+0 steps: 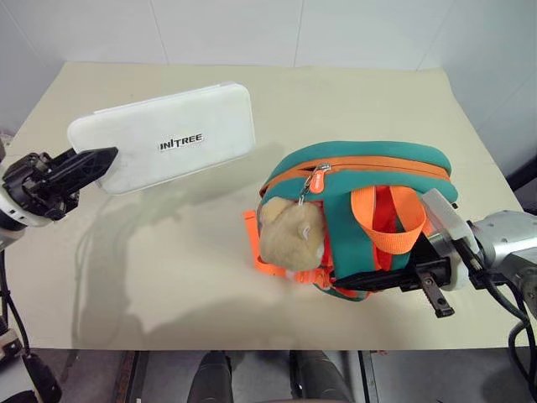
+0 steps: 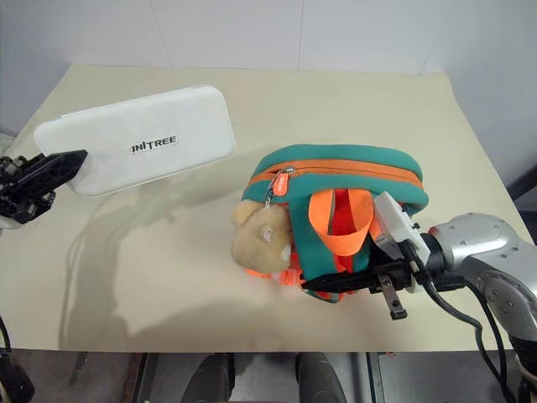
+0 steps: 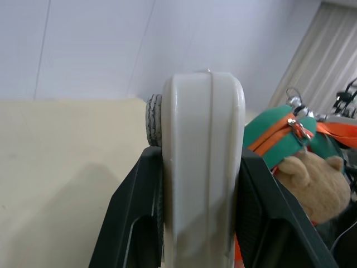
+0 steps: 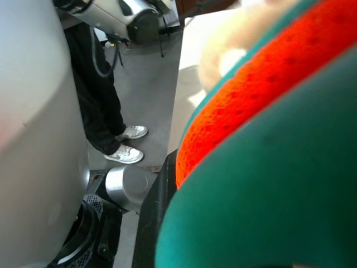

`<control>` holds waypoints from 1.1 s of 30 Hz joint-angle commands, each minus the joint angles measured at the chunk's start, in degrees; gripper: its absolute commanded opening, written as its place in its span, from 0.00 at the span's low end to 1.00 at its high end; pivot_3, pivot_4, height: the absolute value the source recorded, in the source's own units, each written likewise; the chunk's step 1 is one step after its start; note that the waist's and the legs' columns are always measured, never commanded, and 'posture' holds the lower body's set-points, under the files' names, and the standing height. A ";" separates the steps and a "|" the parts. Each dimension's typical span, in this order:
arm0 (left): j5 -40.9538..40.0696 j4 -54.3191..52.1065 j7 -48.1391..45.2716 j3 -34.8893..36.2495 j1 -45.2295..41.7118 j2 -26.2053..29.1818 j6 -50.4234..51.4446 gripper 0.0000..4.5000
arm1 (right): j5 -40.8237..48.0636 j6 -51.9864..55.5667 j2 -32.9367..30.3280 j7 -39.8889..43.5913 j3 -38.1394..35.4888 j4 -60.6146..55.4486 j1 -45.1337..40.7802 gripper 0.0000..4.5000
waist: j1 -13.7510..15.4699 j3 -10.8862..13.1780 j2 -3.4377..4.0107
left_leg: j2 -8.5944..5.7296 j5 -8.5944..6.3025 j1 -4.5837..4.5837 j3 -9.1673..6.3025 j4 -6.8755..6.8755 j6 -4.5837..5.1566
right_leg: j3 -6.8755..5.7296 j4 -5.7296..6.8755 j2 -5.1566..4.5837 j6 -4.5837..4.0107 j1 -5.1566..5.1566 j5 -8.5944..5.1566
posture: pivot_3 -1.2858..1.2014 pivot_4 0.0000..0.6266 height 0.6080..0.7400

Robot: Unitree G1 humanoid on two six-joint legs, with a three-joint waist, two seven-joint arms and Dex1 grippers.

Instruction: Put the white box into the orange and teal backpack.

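The white box, flat with dark lettering, hangs tilted above the left side of the table, casting a shadow. My left gripper is shut on its near short end; in the left wrist view the box's edge stands between the two black fingers. The orange and teal backpack stands upright right of centre, its orange zipper line running along the top and a tan plush charm hanging at its front. My right gripper is shut on the backpack's lower edge, near the orange strap loop.
The beige table has open surface between the box and the backpack and behind them. White walls close the far side. In the right wrist view a person's legs and light shoes stand on the floor beside the table.
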 commanded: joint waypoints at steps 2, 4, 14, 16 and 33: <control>-4.06 -6.08 -1.22 3.27 0.23 3.08 -1.15 0.28 | -3.46 -2.02 0.23 3.33 1.61 4.69 -2.10 0.00 | -0.12 0.00 0.01 | 0.00 -0.01 0.01 0.00 0.03 0.01 | 0.01 0.00 0.00 0.01 0.03 0.00 | 0.52 0.24 1.00; -4.61 -7.71 -1.83 2.76 0.61 3.86 -1.30 0.28 | -4.79 -2.57 0.59 4.15 2.60 6.76 -3.46 0.00 | -0.15 0.01 0.01 | 0.00 -0.01 0.02 0.00 0.05 0.02 | 0.00 0.04 0.00 0.01 0.04 0.00 | 0.52 0.24 1.00; -5.31 -9.58 -4.83 0.10 -0.72 8.25 -2.34 0.28 | -10.15 -4.80 3.48 4.46 4.20 12.88 -7.45 0.00 | -0.37 0.02 0.04 | 0.00 -0.02 0.03 0.00 0.15 0.03 | 0.01 0.12 0.02 0.02 0.04 0.01 | 0.52 0.24 1.00; -4.75 -9.75 -5.65 -0.22 0.24 9.02 -2.53 0.28 | -10.59 -4.88 3.88 4.36 4.28 13.09 -7.61 0.00 | -0.36 0.03 0.05 | 0.00 -0.02 0.03 0.00 0.15 0.03 | 0.01 0.12 0.02 0.02 0.04 0.01 | 0.52 0.24 1.00; 8.71 -5.87 -12.51 -17.73 -6.23 10.53 -15.01 0.28 | -11.84 -4.26 7.50 2.21 4.99 12.21 -8.95 0.00 | -0.29 0.05 0.09 | 0.00 -0.02 0.06 0.00 0.33 0.03 | 0.02 0.37 0.05 0.02 0.05 0.01 | 0.52 0.24 1.00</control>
